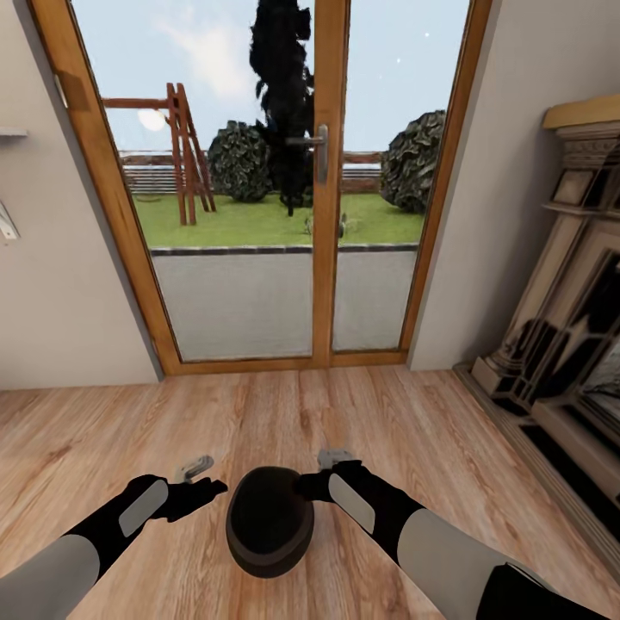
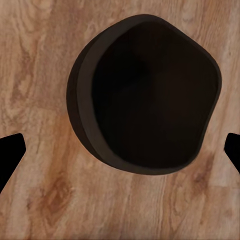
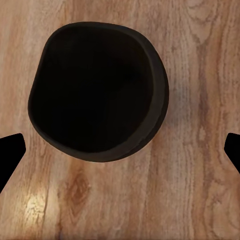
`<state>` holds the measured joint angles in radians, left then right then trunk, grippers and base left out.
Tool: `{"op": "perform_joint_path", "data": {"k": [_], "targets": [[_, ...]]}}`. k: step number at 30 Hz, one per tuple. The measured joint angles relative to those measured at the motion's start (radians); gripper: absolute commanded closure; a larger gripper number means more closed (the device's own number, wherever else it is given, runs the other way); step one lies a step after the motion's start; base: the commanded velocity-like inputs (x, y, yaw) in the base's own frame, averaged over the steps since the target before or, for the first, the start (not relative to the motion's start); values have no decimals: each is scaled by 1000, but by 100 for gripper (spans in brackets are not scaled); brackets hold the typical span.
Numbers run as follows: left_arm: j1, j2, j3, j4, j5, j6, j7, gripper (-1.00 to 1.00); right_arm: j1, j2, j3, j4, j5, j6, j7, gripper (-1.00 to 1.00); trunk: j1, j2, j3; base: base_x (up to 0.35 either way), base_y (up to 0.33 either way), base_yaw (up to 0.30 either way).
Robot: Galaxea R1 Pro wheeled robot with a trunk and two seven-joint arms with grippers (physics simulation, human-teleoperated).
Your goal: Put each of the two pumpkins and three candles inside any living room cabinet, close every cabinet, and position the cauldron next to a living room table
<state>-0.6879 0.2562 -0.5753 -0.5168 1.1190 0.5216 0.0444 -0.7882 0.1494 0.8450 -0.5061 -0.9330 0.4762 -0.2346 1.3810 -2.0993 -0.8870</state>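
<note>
The matte black cauldron [image 1: 269,521] stands on the wooden floor just in front of me, its wide mouth facing up. My left gripper [image 1: 200,492] hovers close to its left side, and my right gripper [image 1: 312,485] sits at its upper right rim. Whether either one touches the pot is unclear. Seen from above, the cauldron [image 2: 145,95] lies between the spread dark fingertips [image 2: 10,155] of the left wrist view. The right wrist view shows the cauldron [image 3: 97,90] the same way, with its fingertips [image 3: 10,155] wide apart. Both grippers are open and hold nothing.
A wood-framed glass patio door [image 1: 323,172] fills the wall ahead, with a garden behind it. A beige ornate fireplace [image 1: 573,336] with a raised hearth runs along the right. A beige wall [image 1: 52,284] closes the left side. Bare wooden floor [image 1: 284,413] lies between me and the door.
</note>
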Motion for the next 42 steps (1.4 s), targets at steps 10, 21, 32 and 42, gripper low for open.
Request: {"op": "perform_joint_path", "data": {"k": [10,21,32,42], "targets": [[0,-3,-1,0,0,0,0,-100,0,0,0,0,0,0,0,-100,38,-70,-31,0,0,0],[0,-3,0,0,0,-1,-1,-100,0,1,0,0,0,0,0,-100,81,-147,-66,0,0,0],[0,-5,-1,0,0,-1,-1,-100,0,2,0,0,0,0,0,-100,123,-224,-100,0,0,0],[0,-7,-2,0,-1,-1,-1,-100,0,2,0,0,0,0,0,-100,161,-294,-132,0,0,0]]}}
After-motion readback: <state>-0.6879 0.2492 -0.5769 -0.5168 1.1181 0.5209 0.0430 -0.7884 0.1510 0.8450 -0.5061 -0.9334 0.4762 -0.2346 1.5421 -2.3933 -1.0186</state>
